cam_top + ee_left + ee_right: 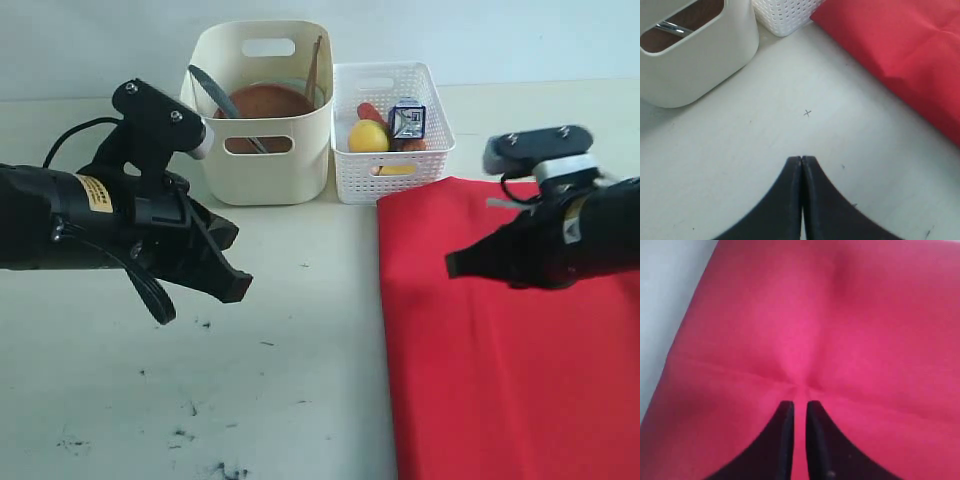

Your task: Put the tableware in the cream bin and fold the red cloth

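The cream bin (265,165) stands at the back of the table. It holds the reddish-brown plate (265,100), a silver spoon (208,85) and wooden chopsticks (315,62). A silver piece (671,28) shows through the cutout of the bin (695,65). The red cloth (500,380) lies flat on the right with crossing creases. My left gripper (235,290) (801,159) is shut and empty over bare table. My right gripper (452,267) (800,405) hovers low over the red cloth (790,315), its jaws a narrow slit apart just short of the crease crossing.
A white perforated basket (392,175) beside the bin holds a lemon (368,136), a small milk carton (407,120) and other food. The basket's corner (785,15) sits between the bin and the cloth (900,50). Dark specks mark the table's front left.
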You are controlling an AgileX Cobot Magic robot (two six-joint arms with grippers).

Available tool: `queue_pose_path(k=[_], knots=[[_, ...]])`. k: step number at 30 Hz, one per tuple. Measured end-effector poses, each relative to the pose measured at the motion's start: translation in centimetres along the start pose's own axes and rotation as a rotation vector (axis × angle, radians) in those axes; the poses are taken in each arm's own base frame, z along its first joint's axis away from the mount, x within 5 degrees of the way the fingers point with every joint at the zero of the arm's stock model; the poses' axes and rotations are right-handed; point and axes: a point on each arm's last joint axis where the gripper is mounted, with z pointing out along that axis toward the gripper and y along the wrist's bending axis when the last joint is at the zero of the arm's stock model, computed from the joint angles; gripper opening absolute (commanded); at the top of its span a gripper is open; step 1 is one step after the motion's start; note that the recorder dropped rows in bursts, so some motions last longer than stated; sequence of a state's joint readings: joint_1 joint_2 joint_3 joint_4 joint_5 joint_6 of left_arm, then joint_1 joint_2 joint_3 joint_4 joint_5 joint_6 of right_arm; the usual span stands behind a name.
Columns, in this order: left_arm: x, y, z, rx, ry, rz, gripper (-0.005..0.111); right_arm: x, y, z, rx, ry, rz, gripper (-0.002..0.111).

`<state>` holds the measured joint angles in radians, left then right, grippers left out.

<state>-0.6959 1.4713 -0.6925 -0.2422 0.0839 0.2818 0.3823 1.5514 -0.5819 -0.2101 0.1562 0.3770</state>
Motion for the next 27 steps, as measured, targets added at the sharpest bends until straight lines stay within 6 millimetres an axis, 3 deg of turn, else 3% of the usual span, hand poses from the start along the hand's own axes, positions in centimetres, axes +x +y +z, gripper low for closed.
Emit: queue_pose_path(k=[7,14,23,27], knots=[[0.0,0.0,0.0,0.000,0.000,0.000,0.000,2.3,0.7,4.0,0.005,0.161,-0.041,0.009],[0.5,1.0,0.0,-0.016,0.042,-0.028,0.000,2.1,0.1,4.2,0.040,0.176,-0.084,0.009],[1.1,1.7,0.0,-0.032,0.067,-0.049,0.000,2.2,-5.7,3.1,0.351,0.244,0.030,0.000],[1.1,1.7,0.0,-0.032,0.067,-0.049,0.000,2.0,-7.7,3.1,0.392,0.211,0.072,0.000]])
